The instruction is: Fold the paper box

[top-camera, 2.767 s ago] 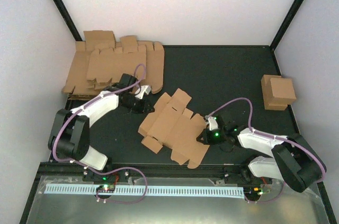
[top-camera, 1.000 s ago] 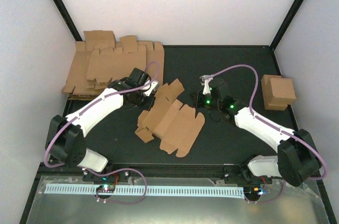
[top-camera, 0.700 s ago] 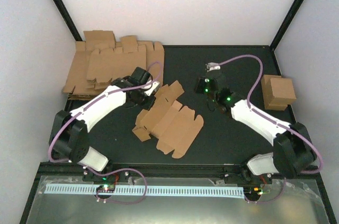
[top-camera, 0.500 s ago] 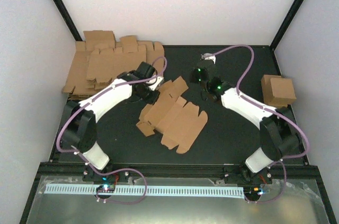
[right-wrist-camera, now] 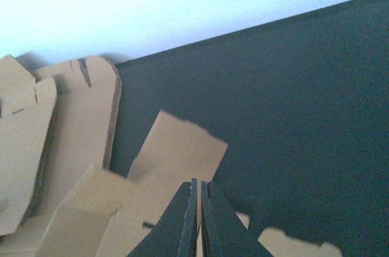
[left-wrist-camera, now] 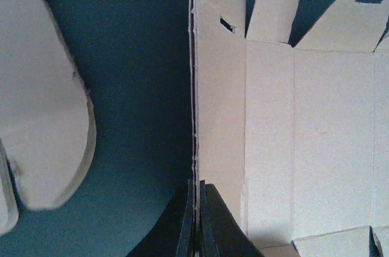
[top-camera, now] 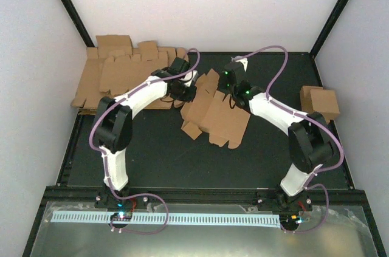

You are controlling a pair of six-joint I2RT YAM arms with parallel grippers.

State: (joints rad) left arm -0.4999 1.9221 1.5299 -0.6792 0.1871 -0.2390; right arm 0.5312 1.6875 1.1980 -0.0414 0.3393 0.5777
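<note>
From above, too small and dark to tell where the left jaws and right jaws meet the paper box. At the left wrist, cut off: the box at right and bottom, a rounded flap of the pile of blanks at left. At the right wrist, hidden behind the jaws: a box flap's near end.

Paper box matt rough cardboard; table matt.

blank pile far left, paper box centre; near table open
</note>
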